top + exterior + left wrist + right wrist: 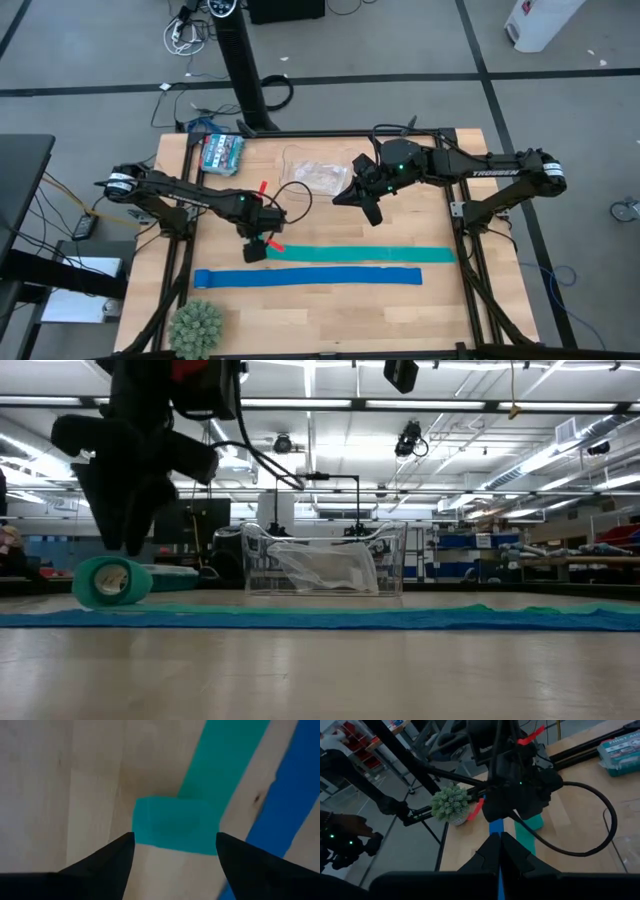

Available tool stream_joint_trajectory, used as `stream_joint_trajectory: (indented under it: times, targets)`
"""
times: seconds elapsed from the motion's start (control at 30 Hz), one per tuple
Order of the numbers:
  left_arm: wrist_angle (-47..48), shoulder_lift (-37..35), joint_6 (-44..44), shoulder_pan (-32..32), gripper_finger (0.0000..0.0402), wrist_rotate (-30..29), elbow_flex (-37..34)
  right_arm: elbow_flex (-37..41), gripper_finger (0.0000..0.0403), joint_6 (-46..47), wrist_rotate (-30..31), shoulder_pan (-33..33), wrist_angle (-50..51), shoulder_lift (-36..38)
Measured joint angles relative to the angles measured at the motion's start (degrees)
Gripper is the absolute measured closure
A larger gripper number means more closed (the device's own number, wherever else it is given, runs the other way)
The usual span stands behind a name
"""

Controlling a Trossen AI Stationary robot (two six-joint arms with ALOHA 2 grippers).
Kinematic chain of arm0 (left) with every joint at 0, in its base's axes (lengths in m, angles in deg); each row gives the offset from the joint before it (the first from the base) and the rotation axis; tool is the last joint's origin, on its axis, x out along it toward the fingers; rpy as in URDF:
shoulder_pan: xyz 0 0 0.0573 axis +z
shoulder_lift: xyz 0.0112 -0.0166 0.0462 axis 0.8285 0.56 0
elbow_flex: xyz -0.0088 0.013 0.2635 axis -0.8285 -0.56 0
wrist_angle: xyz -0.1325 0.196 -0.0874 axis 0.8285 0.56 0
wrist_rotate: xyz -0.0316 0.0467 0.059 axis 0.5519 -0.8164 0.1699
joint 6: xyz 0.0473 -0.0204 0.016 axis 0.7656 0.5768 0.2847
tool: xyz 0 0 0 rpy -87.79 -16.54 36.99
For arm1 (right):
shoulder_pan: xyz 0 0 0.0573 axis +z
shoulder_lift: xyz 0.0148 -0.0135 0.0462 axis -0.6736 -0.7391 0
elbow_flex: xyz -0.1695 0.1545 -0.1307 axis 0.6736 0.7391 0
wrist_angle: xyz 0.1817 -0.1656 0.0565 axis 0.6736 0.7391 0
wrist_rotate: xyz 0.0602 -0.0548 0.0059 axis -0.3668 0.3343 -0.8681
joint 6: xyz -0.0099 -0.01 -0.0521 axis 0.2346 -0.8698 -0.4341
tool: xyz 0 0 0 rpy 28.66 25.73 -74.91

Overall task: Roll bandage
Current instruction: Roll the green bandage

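Observation:
The teal bandage (365, 254) lies flat across the table, running toward the right edge. Its left end is wound into a small roll (110, 581) that rests on its side on the wood. My left gripper (175, 837) hangs open just above that roll (175, 825), pointing straight down, one finger off each end of it; I see no touch. In the high view the gripper (256, 248) hides the roll. My right gripper (372, 212) is shut and held in the air over the table's middle, holding nothing.
A royal-blue strip (308, 277) lies parallel to the bandage, nearer the front edge. A clear plastic bag (318, 175) and a first-aid box (222, 152) sit at the back. A spiky green plant (196, 325) stands at the front left corner.

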Motion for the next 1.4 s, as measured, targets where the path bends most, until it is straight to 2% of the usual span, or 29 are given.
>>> stream_joint_trajectory:
  times: [0.3, 0.63, 0.83, 1.0, 1.3, 1.4]
  targets:
    - [-3.2, 0.0, 2.4, 0.0, 0.011, -2.4, -0.3, 0.0, 0.0395, 0.0, 0.0, 0.0, 0.0, 0.0]
    - [-3.1, 4.1, 4.5, 0.0, 0.0052, -0.9, -0.3, 0.0, 0.0395, 0.2, 0.0, 0.0, 0.0, 0.0]
    - [-2.5, 6.6, 5.5, 0.0, 0.0049, 0.5, -0.3, 0.0, 0.0395, 0.6, 0.1, 0.0, 0.2, 0.0]
    - [-2.1, 6.6, 4.2, 0.0, 0.0071, 0.5, -0.3, 0.0, 0.0395, 0.6, 0.2, 0.0, 0.8, 0.0]
    - [1.9, 6.6, 3.8, 0.0, 0.017, 0.9, 0.1, 0.0, 0.0395, 0.5, 0.2, -0.4, 0.9, 0.0]
    - [2.2, 6.6, 2.3, 0.0, 0.0182, 1.1, 0.2, 0.0, 0.0395, 0.4, 0.2, -0.5, 0.8, 0.0]
